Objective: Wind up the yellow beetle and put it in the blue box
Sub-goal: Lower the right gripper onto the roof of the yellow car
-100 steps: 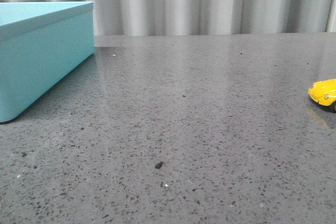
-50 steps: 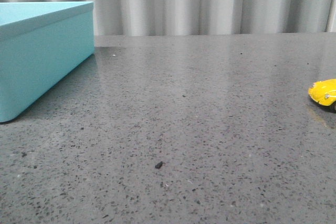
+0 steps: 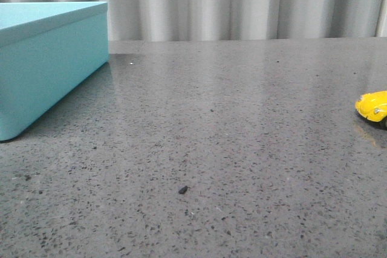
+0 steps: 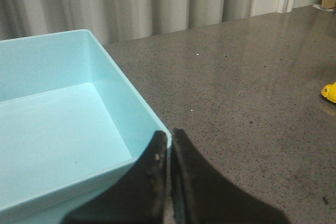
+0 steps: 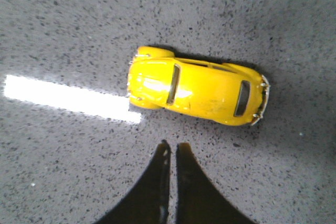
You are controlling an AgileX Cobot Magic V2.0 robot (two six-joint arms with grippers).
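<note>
The yellow beetle (image 3: 373, 107) stands on the grey speckled table at the right edge of the front view. It shows whole from above in the right wrist view (image 5: 197, 92). My right gripper (image 5: 172, 145) is shut and empty, hovering above the table just beside the car. The blue box (image 3: 45, 58) stands at the far left; the left wrist view shows it open and empty inside (image 4: 58, 135). My left gripper (image 4: 169, 134) is shut and empty, over the box's near corner. A sliver of the beetle (image 4: 330, 92) shows in that view. Neither gripper shows in the front view.
A small dark speck (image 3: 182, 190) lies on the grey table (image 3: 242, 119) in the middle foreground. A pleated grey curtain (image 3: 242, 1) hangs behind the table's far edge. A bright light reflection (image 5: 68, 98) lies on the table beside the car.
</note>
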